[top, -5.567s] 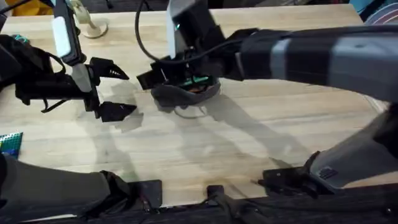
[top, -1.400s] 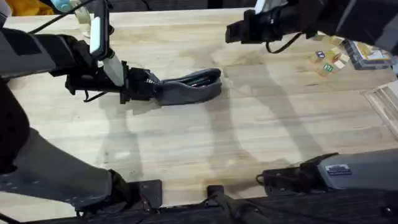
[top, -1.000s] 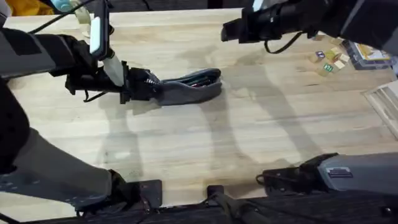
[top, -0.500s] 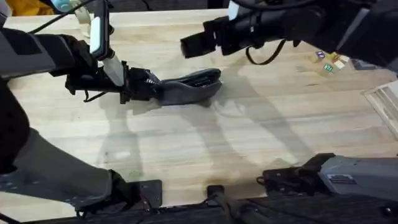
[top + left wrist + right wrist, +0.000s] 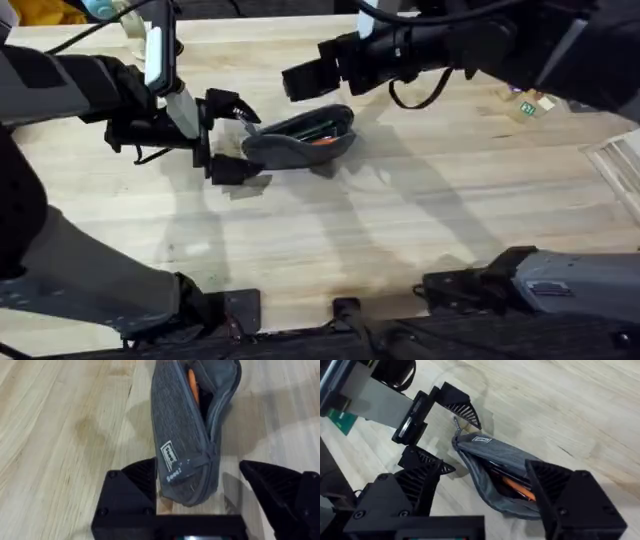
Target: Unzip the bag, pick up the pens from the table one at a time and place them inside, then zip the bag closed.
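Now the unzipped bag (image 5: 300, 138) lies lengthwise between both spread, empty grippers: left gripper (image 5: 226, 140) beside its end, right gripper (image 5: 300, 82) just above.

Even bright light, soft shadows on the table (image 5: 400, 230), blurred near arms.

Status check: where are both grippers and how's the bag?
Left gripper open, jaws either side of the bag's end. Right gripper open above the bag. Bag unzipped on the table, pens inside. Nothing in the way.
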Available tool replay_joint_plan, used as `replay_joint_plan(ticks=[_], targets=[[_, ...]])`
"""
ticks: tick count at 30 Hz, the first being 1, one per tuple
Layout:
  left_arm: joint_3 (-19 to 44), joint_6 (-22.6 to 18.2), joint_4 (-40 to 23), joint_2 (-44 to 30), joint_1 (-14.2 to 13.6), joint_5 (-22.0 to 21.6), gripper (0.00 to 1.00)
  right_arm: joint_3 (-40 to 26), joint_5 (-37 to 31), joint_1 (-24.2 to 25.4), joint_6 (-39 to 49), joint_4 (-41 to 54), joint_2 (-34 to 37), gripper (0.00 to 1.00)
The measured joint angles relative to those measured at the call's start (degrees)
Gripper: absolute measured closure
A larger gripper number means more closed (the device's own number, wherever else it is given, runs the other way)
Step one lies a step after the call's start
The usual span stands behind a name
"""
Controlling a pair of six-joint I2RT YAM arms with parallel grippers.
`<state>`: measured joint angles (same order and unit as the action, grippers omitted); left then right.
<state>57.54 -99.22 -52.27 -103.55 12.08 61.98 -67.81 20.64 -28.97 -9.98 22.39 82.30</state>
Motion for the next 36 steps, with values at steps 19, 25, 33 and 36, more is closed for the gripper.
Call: replay_joint_plan(ticks=[19, 25, 33, 36], targets=[[0.0, -4.4, -8.0, 3.3, 10.2, -0.7, 0.007, 0.0, 0.0, -0.2, -4.6, -1.8, 0.0, 0.004], [0.0, -8.6, -12.7, 5.4, 16.2, -0.7, 0.007, 0.0, 0.0, -1.0, -6.6, -2.8, 0.1, 0.004], [0.0, -10.3, -13.8, 5.4, 20.2, -0.7, 0.008, 0.0, 0.0, -3.8, -7.7, -7.1, 1.5, 0.004], [0.0, -10.4, -13.8, 5.4, 20.5, -0.7, 0.008, 0.0, 0.0, -3.8, -7.8, -9.6, 1.5, 0.004]])
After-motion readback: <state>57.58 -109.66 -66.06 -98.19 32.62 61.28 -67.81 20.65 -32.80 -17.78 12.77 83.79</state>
